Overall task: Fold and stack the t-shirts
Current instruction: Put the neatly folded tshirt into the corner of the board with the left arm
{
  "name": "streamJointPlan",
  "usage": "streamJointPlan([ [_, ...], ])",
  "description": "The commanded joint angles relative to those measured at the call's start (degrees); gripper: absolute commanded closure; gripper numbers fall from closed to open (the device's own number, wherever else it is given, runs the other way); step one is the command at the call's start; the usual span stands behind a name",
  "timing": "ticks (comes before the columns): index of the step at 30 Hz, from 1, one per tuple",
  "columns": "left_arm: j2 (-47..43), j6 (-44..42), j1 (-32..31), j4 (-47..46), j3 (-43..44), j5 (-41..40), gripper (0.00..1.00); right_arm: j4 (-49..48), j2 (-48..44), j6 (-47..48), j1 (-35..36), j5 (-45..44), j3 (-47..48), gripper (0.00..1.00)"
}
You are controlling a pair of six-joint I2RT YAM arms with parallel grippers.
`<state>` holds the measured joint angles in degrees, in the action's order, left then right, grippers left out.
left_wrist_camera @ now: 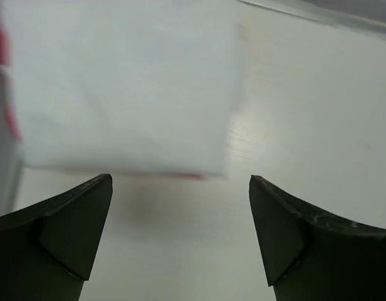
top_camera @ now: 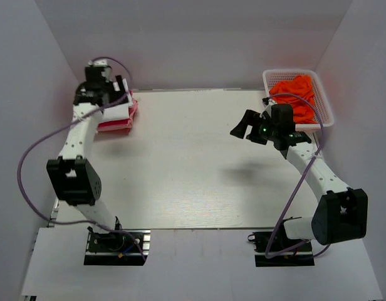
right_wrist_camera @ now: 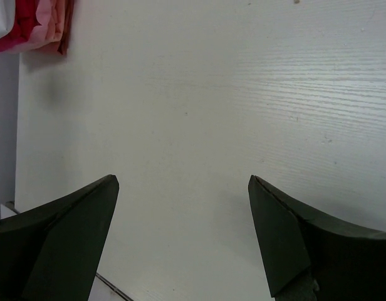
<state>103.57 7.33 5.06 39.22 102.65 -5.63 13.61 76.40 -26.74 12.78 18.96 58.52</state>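
Left hand (left_wrist_camera: 180,182) is wide open and empty over the folded white shirt (left_wrist_camera: 124,88) stacked on the pink ones (right_wrist_camera: 30,28) far left, right hand (right_wrist_camera: 183,182) wide and empty too, so seemingly only the orange shirts (top_camera: 296,94) in the basket (top_camera: 328,117) need folding.

**Desk:** What's at ten o'clock?
**Photographer:** A plain white t-shirt (left_wrist_camera: 124,88) on a crimson-pink shirt (top_camera: 116,126), with a paler pink shirt (right_wrist_camera: 52,19) at the edge.
**Desk:** And at two o'clock?
**Photographer:** Bright orange shirts (top_camera: 294,94) in a white lattice basket (top_camera: 327,106). The surface (top_camera: 193,163) is off-white with fine wood grain. The arms (top_camera: 80,135) are white with black joints, and the cables (top_camera: 29,157) are purple.
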Motion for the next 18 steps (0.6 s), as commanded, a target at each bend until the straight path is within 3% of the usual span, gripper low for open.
streamJointPlan([
  [1,-14.58,9.51,-12.13,-7.12,-14.87,2.12,0.00,2.29,-2.83,2.22,-0.12,-2.70,-1.13,0.10],
  [4,-18.30,13.48,-20.24,-7.14,-22.21,0.80,0.00,2.74,-4.93,2.75,-0.12,-3.40,-4.54,0.10],
  [6,-22.60,17.00,-29.38,-10.27,-30.99,-2.09,0.00,2.48,-6.52,2.75,-0.03,-4.89,-6.22,0.10],
  [7,-24.36,18.49,-31.67,-11.96,-37.11,-2.98,0.00,2.22,-7.05,2.49,-0.03,-5.16,-9.19,0.10],
  [9,-27.87,21.84,-35.28,-13.90,-40.85,-2.80,0.00,1.17,-9.25,1.61,-0.03,-7.08,-10.96,0.10],
  [18,-26.76,20.09,-41.53,-11.01,-39.63,-13.09,0.00,-1.56,-11.45,0.72,-0.03,-10.00,-16.51,0.10],
])
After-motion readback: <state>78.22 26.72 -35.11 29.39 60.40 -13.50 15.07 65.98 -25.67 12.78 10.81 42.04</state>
